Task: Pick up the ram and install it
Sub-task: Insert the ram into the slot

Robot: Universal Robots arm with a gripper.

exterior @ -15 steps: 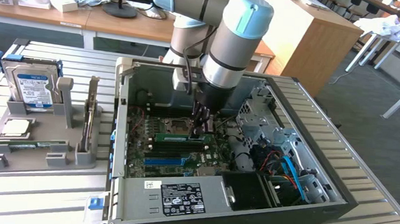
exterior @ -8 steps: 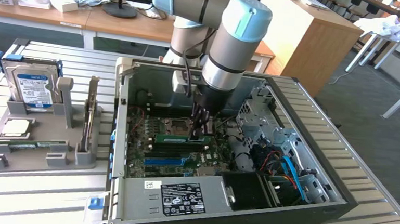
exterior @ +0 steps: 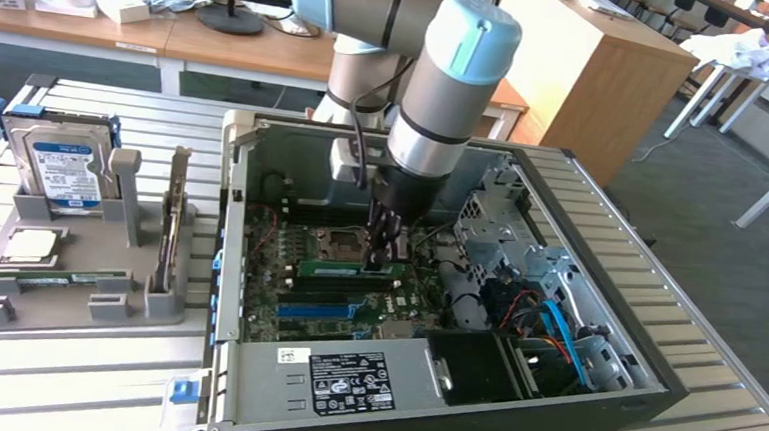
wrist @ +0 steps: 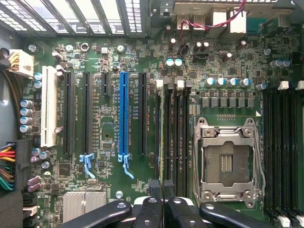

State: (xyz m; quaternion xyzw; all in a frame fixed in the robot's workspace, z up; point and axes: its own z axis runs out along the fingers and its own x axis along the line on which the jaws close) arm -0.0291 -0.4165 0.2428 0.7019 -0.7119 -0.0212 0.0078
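Observation:
The ram [exterior: 341, 267] is a thin green stick standing on edge over the memory slots of the motherboard [exterior: 268, 279], just beside the empty processor socket [exterior: 343, 241]. My gripper [exterior: 385, 263] reaches down into the open computer case and is shut on the stick's end on the exterior view's right. From the wrist, the ram [wrist: 162, 123] appears edge-on as a narrow line along a black slot, running away from my gripper [wrist: 163, 189], whose fingertips [wrist: 155, 187] meet around it. The socket [wrist: 227, 161] lies beside it. How deep the stick sits in the slot is hidden.
The case wall [exterior: 234, 166] and drive cage [exterior: 492, 212] hem in the arm. On the exterior view's left a grey holder [exterior: 31, 309] carries a hard drive [exterior: 67, 171], a silver processor chip [exterior: 33, 246] and an upright card [exterior: 173, 218]. Cables [exterior: 552, 321] crowd the case's right.

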